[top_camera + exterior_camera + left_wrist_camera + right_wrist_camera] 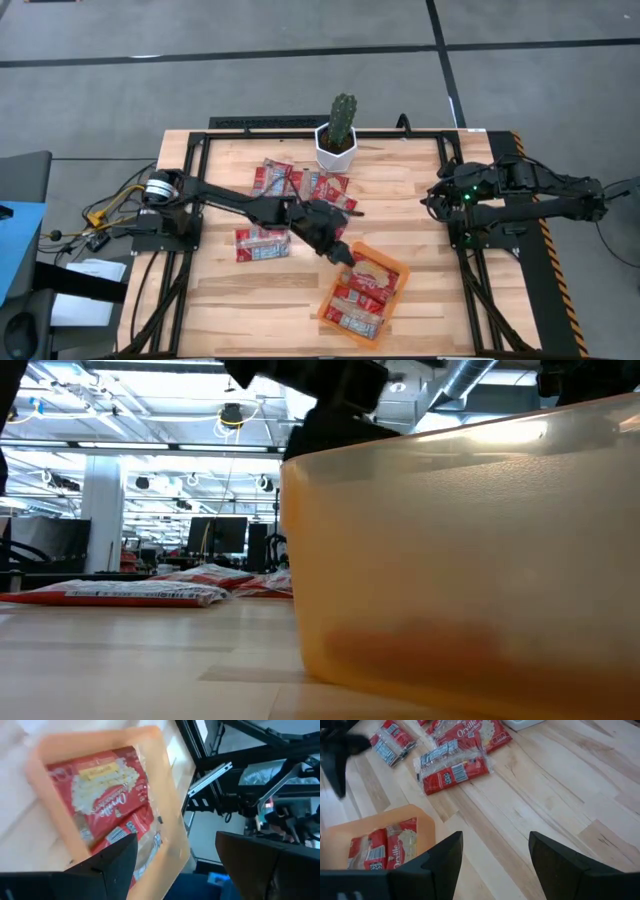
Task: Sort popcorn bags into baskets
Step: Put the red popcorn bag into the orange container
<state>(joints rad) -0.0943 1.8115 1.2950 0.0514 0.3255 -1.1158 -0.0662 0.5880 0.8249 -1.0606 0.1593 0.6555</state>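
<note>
The orange tray sits near the table's near edge, with its wall filling the low view. Red popcorn packets lie flat in it. More packets rest flat on the wood: one left of centre and a cluster toward the far edge. My left gripper hovers over the tray's far-left corner, open and holding nothing. My right gripper waits open over bare wood at the right.
A white pot with a green cactus stands at the far edge, right behind the packet cluster. Black frame rails run along both table sides. Bare wood lies between the tray and the right arm.
</note>
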